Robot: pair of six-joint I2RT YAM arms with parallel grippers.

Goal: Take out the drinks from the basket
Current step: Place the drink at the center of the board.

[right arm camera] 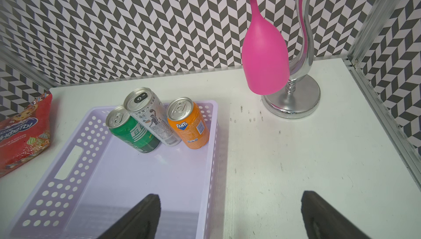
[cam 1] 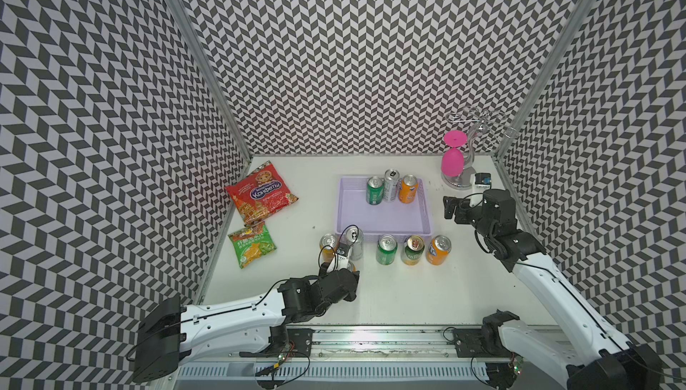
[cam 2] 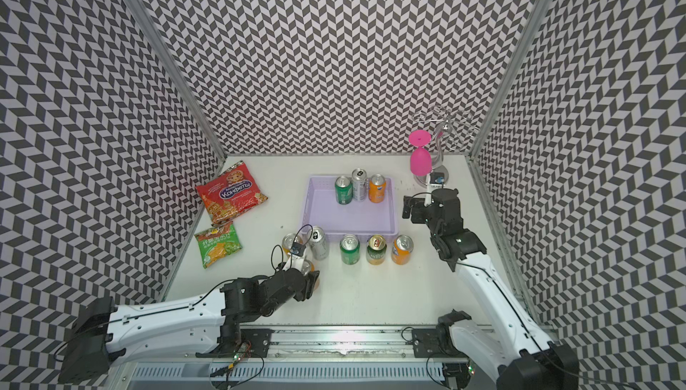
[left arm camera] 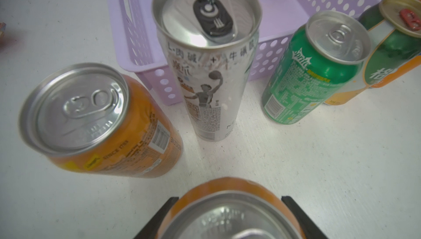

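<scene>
Six drinks out, three to go: the left gripper (left arm camera: pixel 230 200) clasps an orange can (left arm camera: pixel 225 186), with five cans (cam 1: pixel 386 250) standing on the desk (cam 1: pixel 408 295) just ahead of it. The right gripper (right arm camera: pixel 229 194), jaws spread and empty, hangs by the basket (right arm camera: pixel 47 192), where a green can (right arm camera: pixel 134 135), a silver-white can (right arm camera: pixel 157 121) and a Fanta can (right arm camera: pixel 189 128) wait ahead.

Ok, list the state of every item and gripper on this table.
Basket: mostly empty.
Basket cans: three, upright, at its far end.
Table cans: five, upright, outside basket.
Left gripper: shut on orange can.
Right gripper: open, empty.
Pink goblet: hanging upside down on rack.
Red snack bag: lying flat.
Green snack bag: lying flat.
</scene>
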